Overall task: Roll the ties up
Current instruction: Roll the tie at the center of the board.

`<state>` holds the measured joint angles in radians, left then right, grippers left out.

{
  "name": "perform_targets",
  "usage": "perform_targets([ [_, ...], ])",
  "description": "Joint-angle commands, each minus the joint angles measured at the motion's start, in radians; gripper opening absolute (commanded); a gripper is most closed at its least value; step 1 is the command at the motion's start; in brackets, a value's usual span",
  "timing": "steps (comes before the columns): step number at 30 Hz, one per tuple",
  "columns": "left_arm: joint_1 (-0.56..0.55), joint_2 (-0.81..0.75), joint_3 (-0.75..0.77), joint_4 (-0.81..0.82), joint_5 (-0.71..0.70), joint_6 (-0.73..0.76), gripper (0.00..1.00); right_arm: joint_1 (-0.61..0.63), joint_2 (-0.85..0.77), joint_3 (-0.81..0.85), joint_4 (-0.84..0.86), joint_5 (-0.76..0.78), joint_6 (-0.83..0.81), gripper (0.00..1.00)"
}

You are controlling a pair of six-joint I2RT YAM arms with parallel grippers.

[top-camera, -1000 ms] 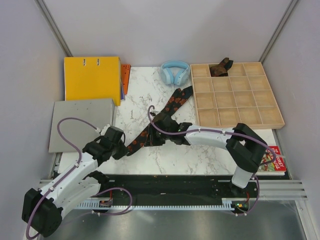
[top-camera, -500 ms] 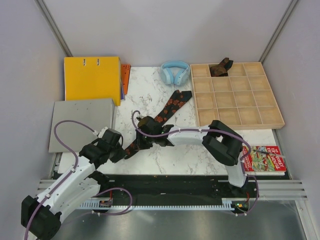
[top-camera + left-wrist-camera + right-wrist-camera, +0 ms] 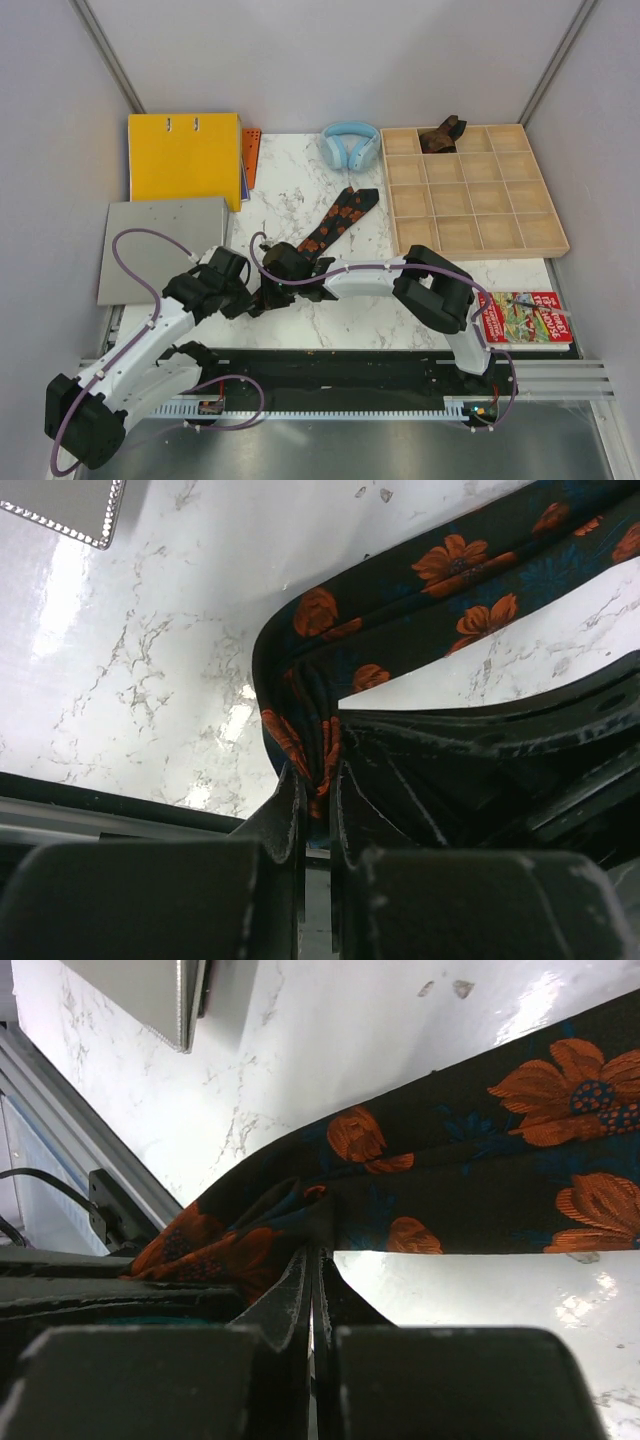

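The left end effector (image 3: pixel 318 776) grips the tie (image 3: pixel 450 572) at its fold. The right end effector (image 3: pixel 313 1252) pinches it alongside.

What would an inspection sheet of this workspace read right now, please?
Surface: white marbled board.
Job's things: flowered tie lying diagonally, near end bunched; brown tie bundled in a top-row compartment of the wooden tray.
Clutter: yellow binder, blue headphones, grey panel, book.
Grippers: left gripper and right gripper both shut on the flowered tie's near end.
Cables: purple cable loops along each arm.
Surroundings: plain grey walls.
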<state>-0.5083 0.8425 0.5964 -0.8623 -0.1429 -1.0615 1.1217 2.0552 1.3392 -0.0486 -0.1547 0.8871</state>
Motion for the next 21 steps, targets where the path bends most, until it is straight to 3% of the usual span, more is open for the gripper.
perform_targets([
  [1,-0.006,0.058,0.077,0.057,0.008,0.011,0.02,0.03,0.003,0.051,0.033,-0.023,0.01,0.0],
  [21,-0.006,0.417,0.174,0.215,-0.004,0.08,0.04,-0.043,0.016,0.034,0.036,-0.091,-0.028,0.0],
])
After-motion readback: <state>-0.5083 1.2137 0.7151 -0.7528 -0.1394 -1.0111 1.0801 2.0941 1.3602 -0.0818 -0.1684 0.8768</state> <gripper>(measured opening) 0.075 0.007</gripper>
